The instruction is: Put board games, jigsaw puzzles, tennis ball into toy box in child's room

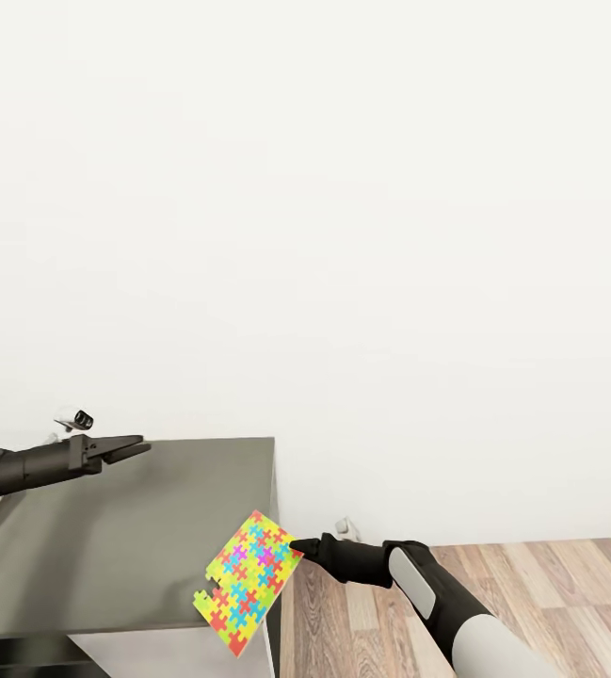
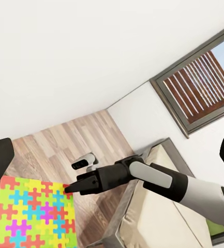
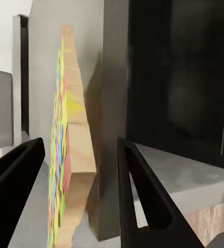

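Head view: right gripper (image 1: 296,544), holding jigsaw puzzle (image 1: 248,581) by its edge, in the air; carrying required next

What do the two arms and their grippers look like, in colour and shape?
The right arm has a light grey rounded shell, a pale oval panel and a black wrist. Both the right gripper and the left gripper are black with tapered, pointed fingers. A small white camera sits above the left wrist.

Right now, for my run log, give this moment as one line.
right gripper: holding jigsaw puzzle by its edge | puzzle: in the air at grey table corner | left gripper: above table
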Tool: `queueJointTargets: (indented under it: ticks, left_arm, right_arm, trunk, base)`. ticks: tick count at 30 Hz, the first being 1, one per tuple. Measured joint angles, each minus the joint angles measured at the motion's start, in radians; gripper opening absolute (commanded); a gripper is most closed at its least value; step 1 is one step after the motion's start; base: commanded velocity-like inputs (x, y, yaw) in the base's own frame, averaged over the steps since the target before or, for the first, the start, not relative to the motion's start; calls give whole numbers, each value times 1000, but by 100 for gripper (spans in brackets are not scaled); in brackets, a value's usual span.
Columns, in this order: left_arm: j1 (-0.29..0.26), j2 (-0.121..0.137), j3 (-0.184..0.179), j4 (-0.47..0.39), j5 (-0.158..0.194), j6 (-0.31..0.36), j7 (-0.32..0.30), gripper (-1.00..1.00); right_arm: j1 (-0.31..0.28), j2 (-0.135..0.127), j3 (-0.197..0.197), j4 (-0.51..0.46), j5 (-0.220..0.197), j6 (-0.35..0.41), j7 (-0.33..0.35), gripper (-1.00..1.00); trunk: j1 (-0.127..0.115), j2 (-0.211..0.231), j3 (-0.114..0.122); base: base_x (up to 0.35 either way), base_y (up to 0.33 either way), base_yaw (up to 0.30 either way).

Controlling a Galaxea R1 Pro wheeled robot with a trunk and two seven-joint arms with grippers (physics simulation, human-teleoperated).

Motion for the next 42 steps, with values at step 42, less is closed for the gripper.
queueJointTargets:
  ticks: [42]
  left_arm:
    - [-2, 4, 0, -1, -2, 0, 0, 100]
  right_arm:
    - [-3, -12, -29, -280, -72, 84, 6, -100]
  trunk:
    - [-161, 294, 132]
  base:
    - [-26, 0, 0]
